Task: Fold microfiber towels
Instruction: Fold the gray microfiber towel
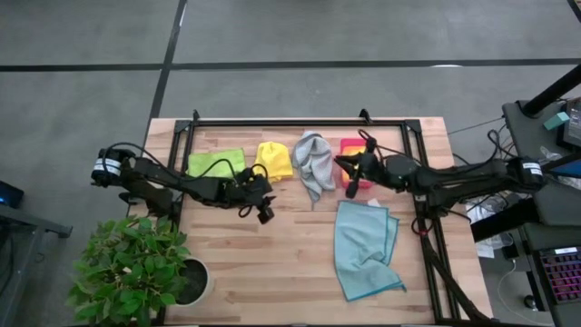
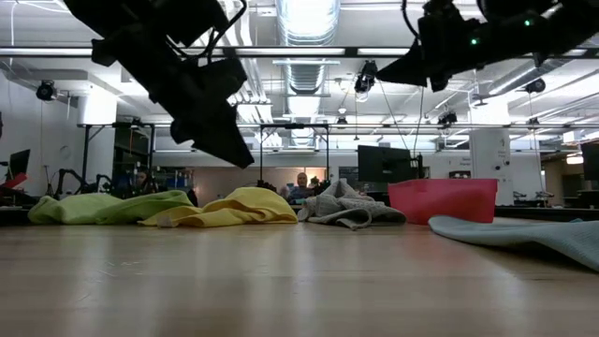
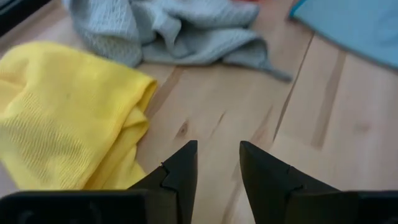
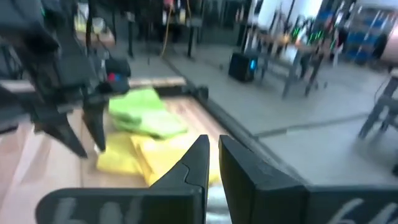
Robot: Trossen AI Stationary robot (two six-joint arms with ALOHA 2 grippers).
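My left gripper (image 1: 265, 214) hangs empty, fingers parted, beside the yellow towel (image 1: 273, 160). My right gripper (image 1: 350, 190), closed on nothing, hovers beyond the light blue towel (image 1: 364, 249), lying lengthwise front-to-back.

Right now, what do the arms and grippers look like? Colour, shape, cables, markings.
Both arms are dark, jointed and slim, with black cables looped along them. Each carries a pale band with dark marks near its outer end. The left gripper has two black wedge-shaped fingers tapering to points; the right gripper has the same black tapered pair. A small green light glows on the right arm in the low view.
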